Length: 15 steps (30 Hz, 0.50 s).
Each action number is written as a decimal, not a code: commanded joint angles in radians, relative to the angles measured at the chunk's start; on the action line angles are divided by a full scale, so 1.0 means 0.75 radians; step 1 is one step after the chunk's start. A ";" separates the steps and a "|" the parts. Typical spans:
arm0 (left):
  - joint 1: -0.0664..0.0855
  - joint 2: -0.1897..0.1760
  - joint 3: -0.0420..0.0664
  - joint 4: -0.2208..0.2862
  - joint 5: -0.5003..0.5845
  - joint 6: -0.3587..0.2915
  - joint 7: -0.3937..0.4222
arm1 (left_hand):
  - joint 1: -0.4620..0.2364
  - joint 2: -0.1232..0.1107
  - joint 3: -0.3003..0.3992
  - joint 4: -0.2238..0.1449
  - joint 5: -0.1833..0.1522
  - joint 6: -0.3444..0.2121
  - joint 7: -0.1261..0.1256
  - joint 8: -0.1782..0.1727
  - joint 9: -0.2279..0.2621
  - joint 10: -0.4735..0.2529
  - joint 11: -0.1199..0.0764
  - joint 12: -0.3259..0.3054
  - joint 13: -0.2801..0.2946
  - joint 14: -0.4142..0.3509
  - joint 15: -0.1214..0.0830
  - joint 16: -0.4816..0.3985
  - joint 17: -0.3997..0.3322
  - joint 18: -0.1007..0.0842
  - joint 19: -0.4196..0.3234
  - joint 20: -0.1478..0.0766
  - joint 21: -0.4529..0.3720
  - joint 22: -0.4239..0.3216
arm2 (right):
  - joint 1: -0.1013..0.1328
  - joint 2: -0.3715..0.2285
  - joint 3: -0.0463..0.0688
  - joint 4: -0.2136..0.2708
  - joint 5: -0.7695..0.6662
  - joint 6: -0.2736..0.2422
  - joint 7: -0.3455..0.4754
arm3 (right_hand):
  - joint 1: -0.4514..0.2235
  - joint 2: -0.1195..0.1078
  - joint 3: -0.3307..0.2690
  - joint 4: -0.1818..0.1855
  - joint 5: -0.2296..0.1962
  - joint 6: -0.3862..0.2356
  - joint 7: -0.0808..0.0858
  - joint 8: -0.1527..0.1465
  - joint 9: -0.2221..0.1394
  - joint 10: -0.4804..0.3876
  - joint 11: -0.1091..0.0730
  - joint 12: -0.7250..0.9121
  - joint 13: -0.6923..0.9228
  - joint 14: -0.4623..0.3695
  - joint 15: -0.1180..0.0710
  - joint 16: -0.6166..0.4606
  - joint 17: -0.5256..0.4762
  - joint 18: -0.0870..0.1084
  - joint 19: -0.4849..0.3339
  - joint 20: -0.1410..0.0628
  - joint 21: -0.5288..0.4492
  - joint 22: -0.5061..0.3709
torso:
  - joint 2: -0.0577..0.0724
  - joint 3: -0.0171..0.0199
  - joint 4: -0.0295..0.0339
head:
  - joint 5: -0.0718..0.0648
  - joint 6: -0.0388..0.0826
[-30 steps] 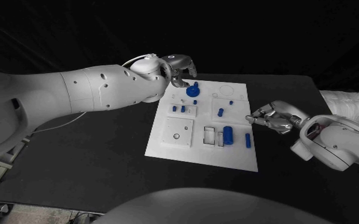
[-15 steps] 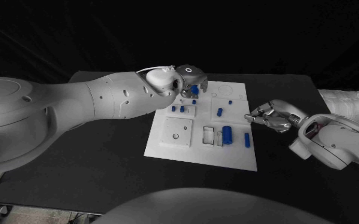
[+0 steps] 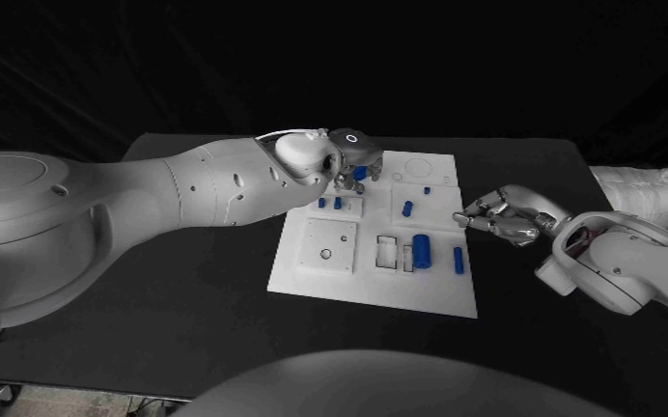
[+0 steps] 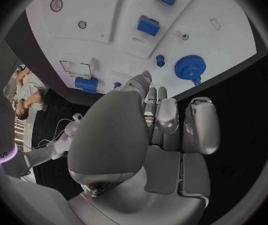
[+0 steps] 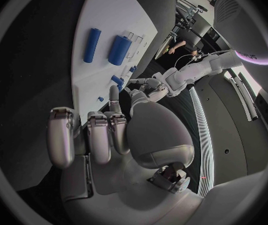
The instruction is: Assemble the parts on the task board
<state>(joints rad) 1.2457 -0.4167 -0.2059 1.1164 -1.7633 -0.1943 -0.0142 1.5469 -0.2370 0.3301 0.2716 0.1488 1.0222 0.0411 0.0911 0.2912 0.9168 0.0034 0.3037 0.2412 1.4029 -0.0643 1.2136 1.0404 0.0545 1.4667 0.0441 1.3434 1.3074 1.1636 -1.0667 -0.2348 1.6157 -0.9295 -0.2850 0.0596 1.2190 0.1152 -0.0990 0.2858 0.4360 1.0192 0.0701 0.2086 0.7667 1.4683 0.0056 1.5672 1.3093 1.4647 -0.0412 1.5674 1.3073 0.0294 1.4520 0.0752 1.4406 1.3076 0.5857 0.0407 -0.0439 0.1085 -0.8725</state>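
Observation:
The white task board [image 3: 334,272] lies mid-table. A blue gear [image 3: 359,174] stands near its far left corner, also seen as the gear [image 4: 190,67] from the left wrist. My left hand [image 3: 352,150] hovers just above that gear, its fingers [image 4: 170,116] apart and holding nothing. Nearby stand two small blue pegs [image 3: 328,203], a blue piece [image 3: 408,208], a thick blue cylinder [image 3: 422,250] and a slim blue bar [image 3: 459,260]. My right hand [image 3: 504,216] hangs off the board's right edge, fingers loosely bent, holding nothing.
The black table [image 3: 181,272] surrounds the board. My bulky left arm [image 3: 208,190] reaches across the table's left half and hides part of the board's left edge. An empty rectangular recess [image 3: 388,254] and a round hole [image 3: 326,254] sit in the board's near part.
My left arm has swung right and lowered, bringing its hand over the board's far left corner above the gear. The right hand has stayed put.

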 commanded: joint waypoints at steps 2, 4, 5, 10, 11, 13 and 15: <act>-0.009 0.011 0.003 -0.010 -0.026 0.045 -0.028 | -0.009 -0.012 -0.002 0.012 -0.015 0.012 0.002 0.006 -0.004 0.013 0.004 -0.004 -0.004 -0.013 0.003 -0.010 -0.012 -0.001 0.002 0.004 -0.012 0.255 | -0.003 0.002 0.000 -0.002 -0.010 0.002 0.018 | 0.009 -0.002 -0.008 0.001 0.005 0.001 0.004 -0.009 -0.002 0.137 0.008 0.005 0.349 0.142 0.008 0.005 0.351 0.015 -0.004 0.004 -0.006 0.279 | 0.001 0.0001 0.0001 | 0.002 0.000; -0.015 0.014 0.003 -0.016 -0.026 0.048 -0.032 | -0.011 -0.012 -0.002 0.012 -0.016 0.011 0.002 0.005 -0.004 0.015 0.004 -0.004 -0.004 -0.016 0.003 -0.014 -0.019 0.000 0.000 0.004 -0.016 0.254 | -0.003 0.002 0.000 -0.003 -0.010 0.003 0.018 | 0.009 -0.002 -0.008 0.001 0.005 0.001 0.004 -0.009 -0.002 0.137 0.008 0.005 0.349 0.142 0.008 0.005 0.351 0.015 -0.004 0.004 -0.006 0.279 | 0.001 0.0001 -0.0001 | 0.002 0.000; -0.018 0.016 0.003 -0.020 -0.027 0.048 -0.034 | -0.012 -0.012 -0.003 0.013 -0.017 0.009 0.002 0.004 -0.006 0.017 0.004 -0.004 -0.004 -0.017 0.004 -0.015 -0.021 0.000 -0.001 0.004 -0.018 0.254 | -0.003 0.002 0.000 -0.003 -0.010 0.003 0.018 | 0.009 -0.002 -0.008 0.001 0.005 0.001 0.004 -0.009 -0.002 0.137 0.008 0.005 0.349 0.142 0.008 0.005 0.351 0.015 -0.004 0.004 -0.006 0.279 | 0.001 -0.0001 -0.0007 | 0.003 0.000; -0.027 0.024 0.004 -0.043 -0.027 0.046 -0.037 | -0.012 -0.008 -0.001 0.013 -0.012 0.004 0.003 0.001 -0.009 0.021 0.005 -0.005 -0.006 -0.020 0.005 -0.016 -0.026 0.001 -0.002 0.005 -0.020 0.253 | -0.004 0.001 0.000 -0.003 -0.010 0.005 0.016 | 0.007 -0.002 -0.009 0.002 0.006 0.001 0.004 -0.010 -0.002 0.137 0.008 0.005 0.349 0.142 0.008 0.005 0.351 0.015 -0.005 0.004 -0.007 0.279 | 0.001 -0.0002 -0.0006 | 0.000 0.000; -0.028 0.027 0.004 -0.049 -0.027 0.046 -0.036 | -0.011 -0.008 0.001 0.012 -0.008 0.002 0.002 0.000 -0.010 0.021 0.006 -0.006 -0.007 -0.024 0.005 -0.020 -0.034 0.001 -0.004 0.005 -0.023 0.252 | -0.004 0.000 0.000 -0.004 -0.009 0.006 0.016 | 0.007 -0.002 -0.009 0.002 0.006 0.001 0.004 -0.010 -0.002 0.137 0.008 0.005 0.349 0.142 0.008 0.005 0.351 0.015 -0.005 0.004 -0.007 0.279 | 0.001 -0.0002 -0.0007 | 0.000 0.000; -0.031 0.033 0.004 -0.062 -0.027 0.044 -0.034 | -0.006 -0.006 0.004 0.008 0.003 -0.004 -0.003 -0.003 -0.014 0.022 0.008 -0.010 -0.009 -0.029 0.006 -0.023 -0.043 0.002 -0.007 0.006 -0.029 0.251 | -0.004 0.000 0.000 -0.004 -0.009 0.008 0.015 | 0.007 -0.002 -0.009 0.002 0.006 0.001 0.004 -0.010 -0.002 0.137 0.008 0.005 0.349 0.142 0.008 0.005 0.351 0.015 -0.005 0.004 -0.007 0.279 | 0.000 0.0003 0.0001 | 0.001 0.000; -0.033 0.038 0.004 -0.071 -0.027 0.044 -0.033 | -0.005 -0.005 0.006 0.008 0.006 -0.004 -0.003 -0.003 -0.015 0.023 0.007 -0.010 -0.010 -0.029 0.006 -0.022 -0.043 0.002 -0.007 0.006 -0.028 0.251 | -0.004 0.000 0.000 -0.004 -0.009 0.010 0.015 | 0.007 -0.002 -0.009 0.002 0.006 0.001 0.004 -0.010 -0.002 0.137 0.008 0.005 0.349 0.142 0.008 0.005 0.351 0.015 -0.005 0.004 -0.007 0.279 | -0.001 0.0001 -0.0001 | 0.003 0.000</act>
<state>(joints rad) 1.2225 -0.3923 -0.2040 1.0656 -1.7748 -0.1740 -0.0336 1.5426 -0.2412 0.3301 0.2772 0.1500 1.0216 0.0405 0.0911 0.2810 0.9274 0.0069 0.2983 0.2349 1.3884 -0.0572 1.2003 1.0092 0.0546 1.4667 0.0442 1.3244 1.3074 1.1615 -1.0669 -0.2348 1.6123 -0.9294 -0.2853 0.0618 1.2190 0.1152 -0.1018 0.2886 0.4360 1.0192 0.0701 0.2047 0.7667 1.4683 0.0055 1.5672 1.3094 1.4647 -0.0412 1.5673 1.3073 0.0294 1.4520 0.0752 1.4406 1.3074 0.5860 0.0407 -0.0440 0.1092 -0.8725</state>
